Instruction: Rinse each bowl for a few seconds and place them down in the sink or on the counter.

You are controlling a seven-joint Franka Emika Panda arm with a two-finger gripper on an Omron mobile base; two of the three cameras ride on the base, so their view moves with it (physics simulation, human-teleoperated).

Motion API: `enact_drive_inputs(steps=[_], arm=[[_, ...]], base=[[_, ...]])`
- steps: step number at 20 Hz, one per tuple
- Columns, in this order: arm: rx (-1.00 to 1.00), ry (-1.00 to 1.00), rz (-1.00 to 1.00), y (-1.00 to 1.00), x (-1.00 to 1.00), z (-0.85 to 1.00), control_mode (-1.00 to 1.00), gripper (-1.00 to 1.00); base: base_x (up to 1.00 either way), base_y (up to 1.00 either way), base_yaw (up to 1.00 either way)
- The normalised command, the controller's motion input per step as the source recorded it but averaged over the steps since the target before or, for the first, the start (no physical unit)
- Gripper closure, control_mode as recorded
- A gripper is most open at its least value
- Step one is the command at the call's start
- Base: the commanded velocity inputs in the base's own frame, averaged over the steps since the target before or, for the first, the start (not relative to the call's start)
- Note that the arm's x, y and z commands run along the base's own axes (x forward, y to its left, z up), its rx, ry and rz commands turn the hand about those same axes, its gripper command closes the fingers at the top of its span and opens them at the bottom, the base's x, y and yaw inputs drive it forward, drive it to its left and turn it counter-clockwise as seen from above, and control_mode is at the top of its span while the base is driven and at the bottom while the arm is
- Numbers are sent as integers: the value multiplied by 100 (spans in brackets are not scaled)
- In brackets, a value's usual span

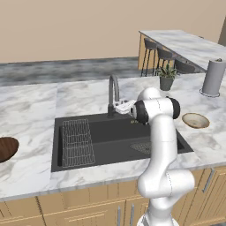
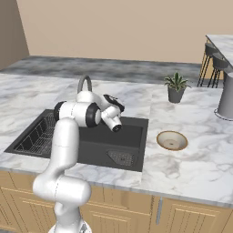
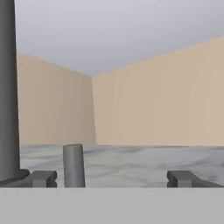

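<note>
Hand spread wide and holding nothing, up beside the grey tap over the black sink, tan bowl right on the counter, brown bowl far left.

White arm folded forward, hand level, fingers wide apart, empty.
</note>
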Motion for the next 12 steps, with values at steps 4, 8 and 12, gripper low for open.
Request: enact_drive_inputs(steps=[4, 8, 12], arm=[[0, 0, 0, 0, 38, -10, -100, -100], [0, 0, 0, 0, 32, -9, -100, 100], [2, 1, 0, -18, 11, -2, -100, 100]], base=[[0, 0, 0], [0, 0, 0], [0, 0, 0]])
